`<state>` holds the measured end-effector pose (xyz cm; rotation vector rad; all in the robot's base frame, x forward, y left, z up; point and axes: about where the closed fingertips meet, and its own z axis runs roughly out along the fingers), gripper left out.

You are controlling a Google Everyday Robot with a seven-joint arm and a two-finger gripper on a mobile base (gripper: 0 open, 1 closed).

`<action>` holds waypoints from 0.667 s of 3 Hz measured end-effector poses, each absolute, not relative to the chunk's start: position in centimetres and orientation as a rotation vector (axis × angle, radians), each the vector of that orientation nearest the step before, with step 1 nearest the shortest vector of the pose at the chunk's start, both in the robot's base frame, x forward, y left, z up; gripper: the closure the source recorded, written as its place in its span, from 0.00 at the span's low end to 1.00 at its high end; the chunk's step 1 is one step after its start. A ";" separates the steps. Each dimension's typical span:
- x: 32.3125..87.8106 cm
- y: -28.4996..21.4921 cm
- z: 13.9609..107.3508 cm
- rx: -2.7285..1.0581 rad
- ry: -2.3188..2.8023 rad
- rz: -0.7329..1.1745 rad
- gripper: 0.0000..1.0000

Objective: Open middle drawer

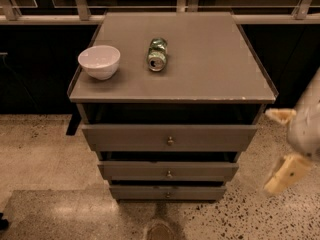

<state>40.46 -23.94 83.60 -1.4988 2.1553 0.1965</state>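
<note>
Middle drawer [210, 170] is second in the grey stack, flat front, with a small knob [169, 174] dead centre as its only pull point. Tool [275, 150] hangs to the right of the middle drawer, well apart from it, fingers spread and empty. It is likely staged for the knob but not yet lined up. Above the middle drawer, on the worktop [215, 74], sit a white bowl [99, 61] and a can [157, 54] on its side, both out of the pull path.
</note>
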 end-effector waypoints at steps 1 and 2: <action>42.0 -22.7 74.8 -1.348 2.117 0.388 0.00; 44.0 -23.2 73.1 -1.280 2.109 0.373 0.00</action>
